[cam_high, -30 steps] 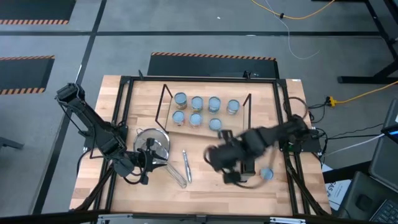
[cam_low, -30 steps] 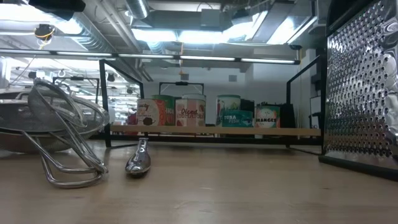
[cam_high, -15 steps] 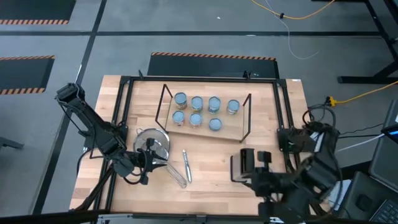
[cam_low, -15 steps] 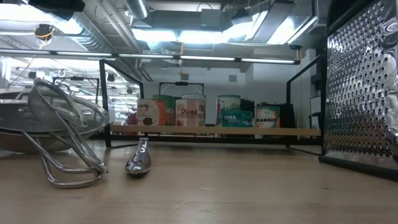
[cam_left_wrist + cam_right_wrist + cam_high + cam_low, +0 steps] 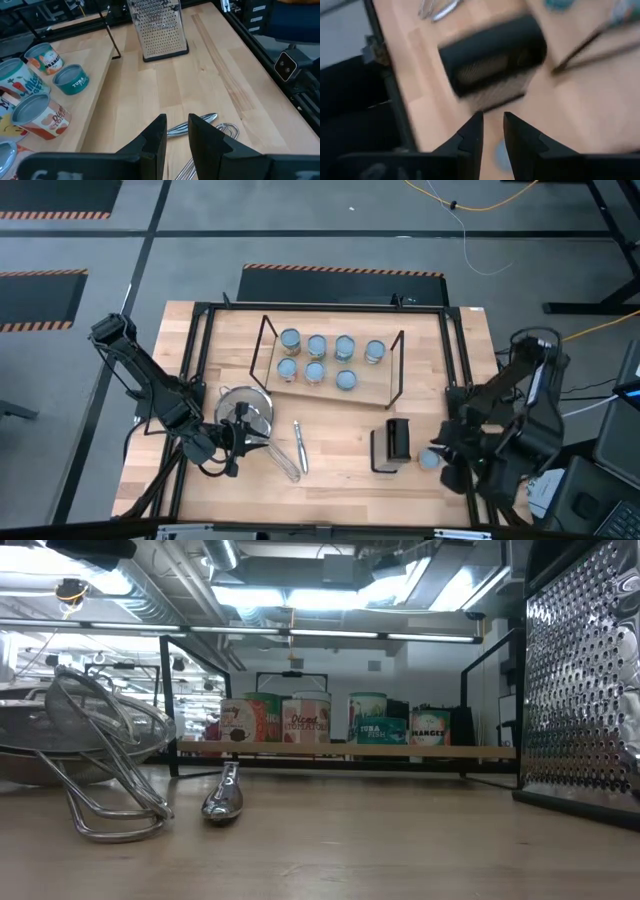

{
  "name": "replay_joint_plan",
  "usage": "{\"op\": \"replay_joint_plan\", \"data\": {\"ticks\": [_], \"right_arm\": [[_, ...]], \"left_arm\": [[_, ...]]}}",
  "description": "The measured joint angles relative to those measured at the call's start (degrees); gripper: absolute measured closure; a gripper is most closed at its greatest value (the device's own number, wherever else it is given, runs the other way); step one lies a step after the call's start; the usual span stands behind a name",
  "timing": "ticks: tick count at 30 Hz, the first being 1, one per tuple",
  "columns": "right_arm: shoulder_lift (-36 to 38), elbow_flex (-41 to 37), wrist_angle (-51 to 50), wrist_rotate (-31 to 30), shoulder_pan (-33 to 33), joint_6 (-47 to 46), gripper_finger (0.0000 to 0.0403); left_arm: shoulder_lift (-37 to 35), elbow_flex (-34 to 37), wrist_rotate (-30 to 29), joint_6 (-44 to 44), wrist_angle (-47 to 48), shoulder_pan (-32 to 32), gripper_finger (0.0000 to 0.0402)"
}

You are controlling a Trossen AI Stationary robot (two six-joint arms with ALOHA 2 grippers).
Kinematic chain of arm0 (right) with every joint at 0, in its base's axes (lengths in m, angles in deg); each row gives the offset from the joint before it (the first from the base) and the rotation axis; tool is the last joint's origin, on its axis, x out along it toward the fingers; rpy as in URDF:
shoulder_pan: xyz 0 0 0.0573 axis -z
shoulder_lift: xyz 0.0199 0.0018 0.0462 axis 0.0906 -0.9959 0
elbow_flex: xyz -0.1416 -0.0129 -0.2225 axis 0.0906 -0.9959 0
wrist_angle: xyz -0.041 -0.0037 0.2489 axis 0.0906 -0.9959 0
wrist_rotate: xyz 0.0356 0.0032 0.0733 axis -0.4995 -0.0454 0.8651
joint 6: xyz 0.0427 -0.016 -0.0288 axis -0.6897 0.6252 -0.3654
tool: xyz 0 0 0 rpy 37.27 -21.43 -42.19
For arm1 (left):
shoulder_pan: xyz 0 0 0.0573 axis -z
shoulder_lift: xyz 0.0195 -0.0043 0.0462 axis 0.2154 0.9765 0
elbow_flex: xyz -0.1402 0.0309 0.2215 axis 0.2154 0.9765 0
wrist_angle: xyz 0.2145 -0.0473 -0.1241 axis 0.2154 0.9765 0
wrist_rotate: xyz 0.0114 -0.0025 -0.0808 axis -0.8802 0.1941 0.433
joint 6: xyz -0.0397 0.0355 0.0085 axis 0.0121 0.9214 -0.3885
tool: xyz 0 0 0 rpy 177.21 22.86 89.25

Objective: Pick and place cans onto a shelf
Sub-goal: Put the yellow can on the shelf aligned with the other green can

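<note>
The right claw (image 5: pixel 447 463), fingers slightly parted and empty, should drop squarely over the can (image 5: pixel 430 459) just beside it.

Seven cans (image 5: pixel 317 360) sitting on shelf (image 5: pixel 375 389); eighth can (image 5: pixel 430 459) lying beside grater (image 5: pixel 397 442), nearer table's right edge.

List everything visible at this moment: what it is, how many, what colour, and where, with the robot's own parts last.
Small round tins with blue-silver tops: seven on the shelf; an eighth sits on the tabletop near the right gripper.
Light-wood shelf with black wire ends: one, far middle of the table.
Round metal mesh strainer: one, silver, by the left gripper.
Thick-handled metal tool: one, silver, beside the strainer.
Black-framed metal box grater: one, right of the thick-handled tool.
Left gripper: near the strainer.
Right gripper: at the table's right edge.
</note>
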Motion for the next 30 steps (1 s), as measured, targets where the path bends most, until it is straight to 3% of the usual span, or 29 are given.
{"op": "replay_joint_plan", "data": {"ticks": [6, 15, 22, 30], "right_arm": [[6.91, -13.38, 11.92, 4.99, -4.86, -15.67, 0.0323], [6.02, -28.92, 24.57, 16.57, -5.2, -27.54, 0.0323], [5.75, -38.17, 36.05, 16.3, -4.54, -29.94, 0.0323], [5.75, -44.6, 40.03, 16.21, -0.55, -31.23, 0.0323]], "left_arm": [[0.0, 0.02, 0.0, 0.43, 0.04, -0.02, 0.033], [0.0, 0.02, 0.0, 0.46, 0.04, -0.01, 0.033], [0.0, 0.02, 0.0, 0.46, 0.04, -0.02, 0.033], [0.0, 0.02, 0.0, 0.46, 0.04, -0.01, 0.033]]}}
